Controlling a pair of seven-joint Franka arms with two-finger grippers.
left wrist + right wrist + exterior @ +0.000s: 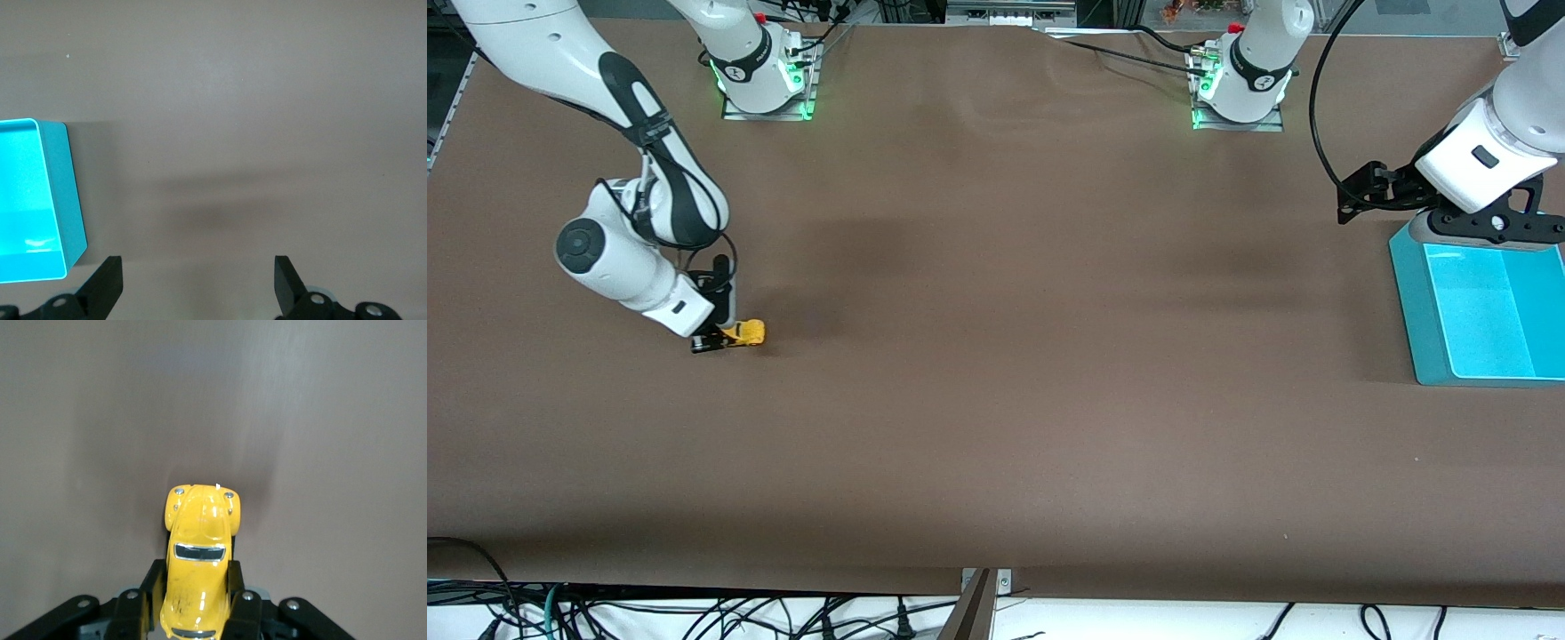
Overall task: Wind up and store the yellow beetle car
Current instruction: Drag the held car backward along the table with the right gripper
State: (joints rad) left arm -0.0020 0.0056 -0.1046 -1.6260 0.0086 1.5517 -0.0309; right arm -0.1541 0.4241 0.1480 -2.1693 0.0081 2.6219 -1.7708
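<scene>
At the right arm's end of the table, the right gripper [713,340] is down at the surface with its fingers clamped on the car [745,332], one on each flank of the rear half. Right wrist view confirms it: yellow body [199,553] pinched between both pads, nose pointing away from the wrist, wheels on or just above the table [996,356] (can't tell which from these views).

Progress, as I read it: grasp is done, and that's about all. Whether any winding pull-back has happened can't be read off the pictures. Storing is clearly not done, since the car sits well apart from the bin.

Bin [1476,311]: teal, open-topped, at the left arm's end of the table. What shows of the inside looks empty in the front view and in the left wrist view [40,200], though the part under the arm is hidden.

Left gripper [197,283] hovers by the bin's rim, fingers spread apart, holding nothing; that arm waits.

Left to do: wind, carry the full table length, drop in the bin.
</scene>
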